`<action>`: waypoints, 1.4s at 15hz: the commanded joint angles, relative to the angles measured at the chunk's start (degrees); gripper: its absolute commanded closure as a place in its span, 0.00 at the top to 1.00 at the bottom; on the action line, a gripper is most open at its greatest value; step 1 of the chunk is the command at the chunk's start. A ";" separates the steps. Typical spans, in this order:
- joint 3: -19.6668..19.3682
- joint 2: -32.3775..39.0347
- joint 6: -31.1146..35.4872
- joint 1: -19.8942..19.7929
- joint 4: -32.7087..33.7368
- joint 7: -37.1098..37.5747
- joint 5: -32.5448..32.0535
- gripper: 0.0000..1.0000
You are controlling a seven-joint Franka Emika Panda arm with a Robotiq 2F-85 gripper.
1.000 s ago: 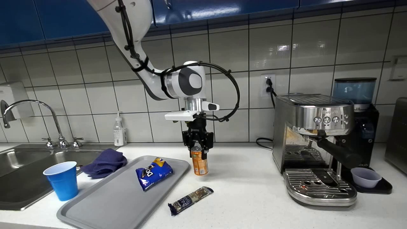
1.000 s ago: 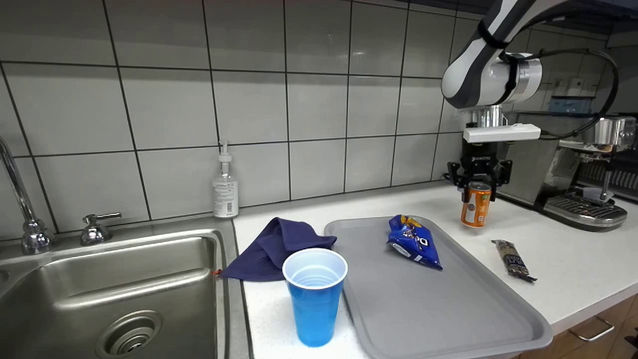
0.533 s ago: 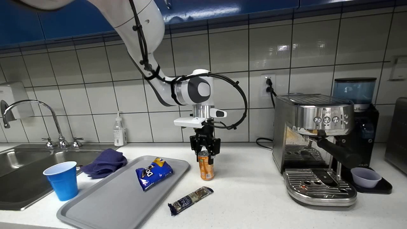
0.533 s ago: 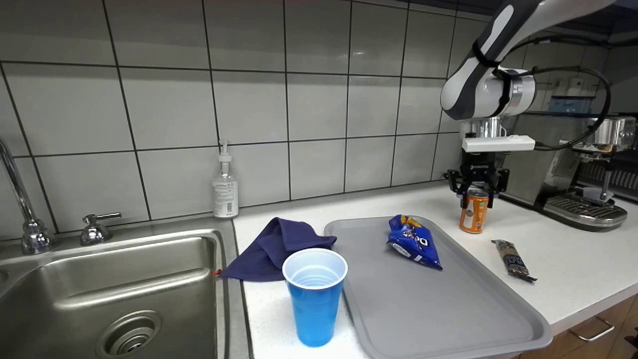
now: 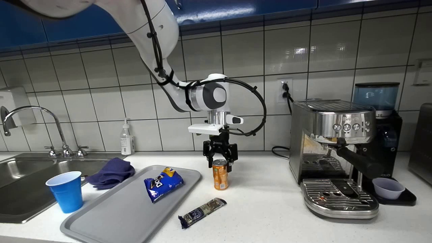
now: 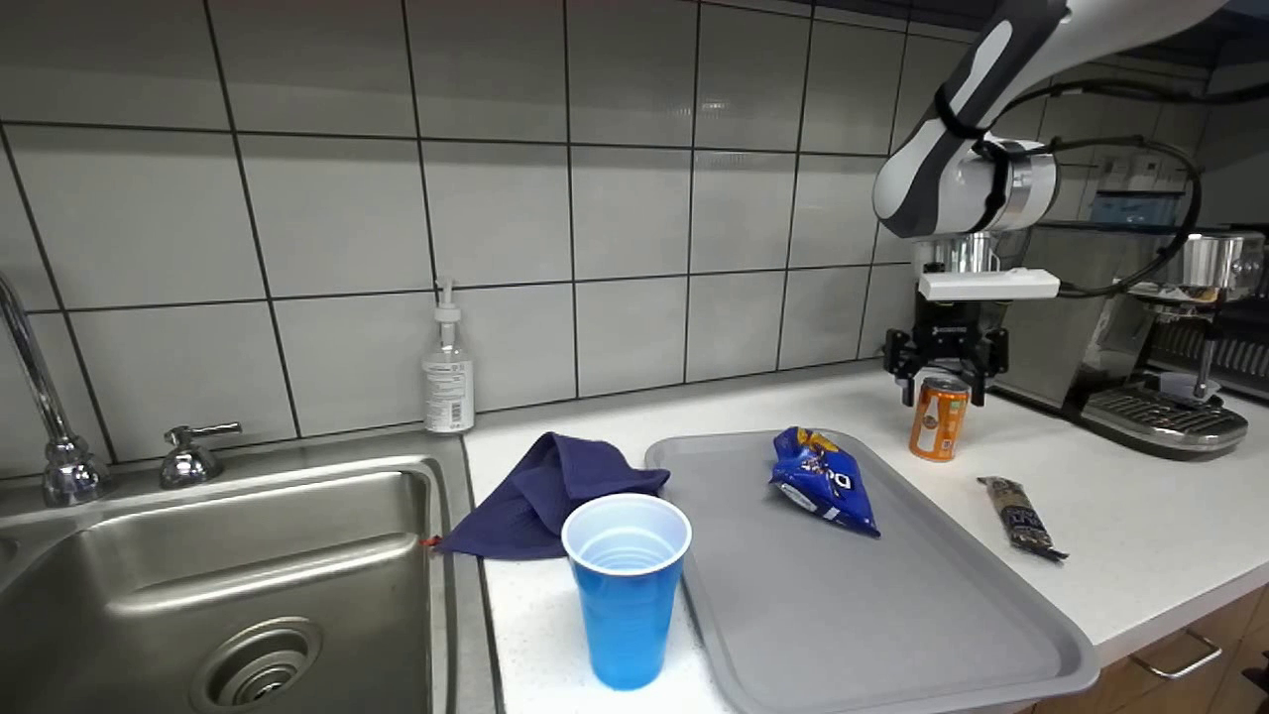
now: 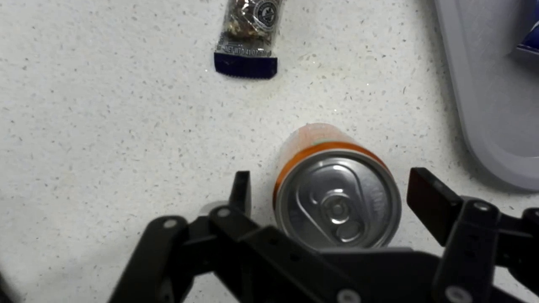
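Tray point(image 6: 843, 605): gray, lying flat on the white tabletop point(image 5: 266, 216).
Can point(image 5: 221, 179): orange with a silver top, upright on the tabletop, right of the tray's far end in both exterior views, near it but apart.
Claw point(image 7: 330, 189): right of the tray's far end, pointing down over the can; its fingers point(image 7: 433, 206) stand spread, one either side of the can's top, with a gap at each side in the wrist view.
Chip bag point(image 5: 164, 184): blue, on the tray, toward its far end.
Snack bar point(image 5: 202, 212): flat on the tabletop, right of the tray and near it.
Cup point(image 6: 628, 615): blue outside, pale inside, upright just left of the tray.
Cloth point(image 6: 550, 496): dark blue, heaped left of the tray's far end.
Pump bottle point(image 6: 449, 392): beyond the tray to the left, by the tiled wall point(image 6: 496, 208).
Sink point(image 6: 327, 575): steel, farther left of the tray than the cup.
Coffee machine point(image 5: 332, 135): steel, well apart from the tray, to its right.
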 commanded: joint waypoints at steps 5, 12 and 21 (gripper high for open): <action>0.25 -2.41 -1.02 -0.84 -1.17 -2.17 0.24 1.00; 0.26 -7.57 0.70 -0.59 -6.94 -3.14 0.12 1.00; -0.70 -15.19 2.78 0.24 -18.36 -0.93 -0.15 1.00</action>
